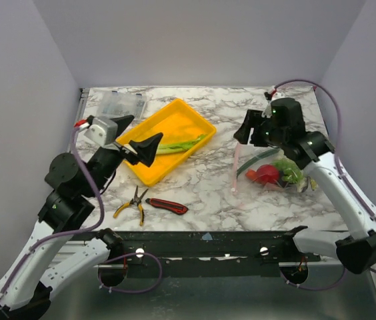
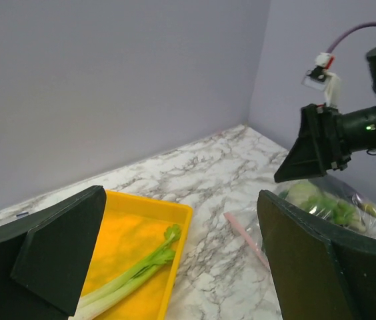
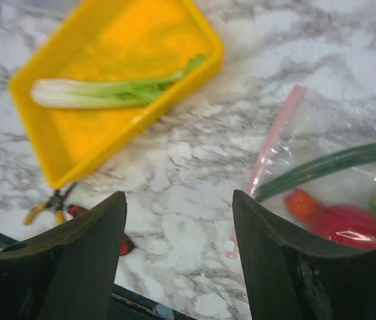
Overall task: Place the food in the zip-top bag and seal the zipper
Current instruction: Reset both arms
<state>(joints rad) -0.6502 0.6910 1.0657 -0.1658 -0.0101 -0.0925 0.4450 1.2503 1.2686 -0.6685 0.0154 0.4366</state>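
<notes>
Nearest, on the glossy marbled table (image 1: 208,190), lie one pair of yellow-handled pliers (image 1: 132,202) and one red-black knife (image 1: 167,206), just beside each other. Further in, my left gripper (image 2: 181,220) hangs released, jaws wide with nothing between them, by the near end of the one tray (image 3: 141,47). The tray is a hard yellow rectangle holding a single leek (image 3: 108,93), its white stalk running into green leaves. To the right, my right gripper (image 3: 178,200) is likewise released and empty, above the one floppy clear bag (image 3: 335,127). The bag lies flat, its pale pink zipper (image 3: 275,137) along the edge facing the tray. Inside it I see one smooth red tomato (image 3: 348,227), an orange piece (image 3: 301,203) touching it, and lumpy green pieces (image 1: 288,170) I cannot count. Farthest, at the back left, sits one clear hard box (image 1: 123,102).
</notes>
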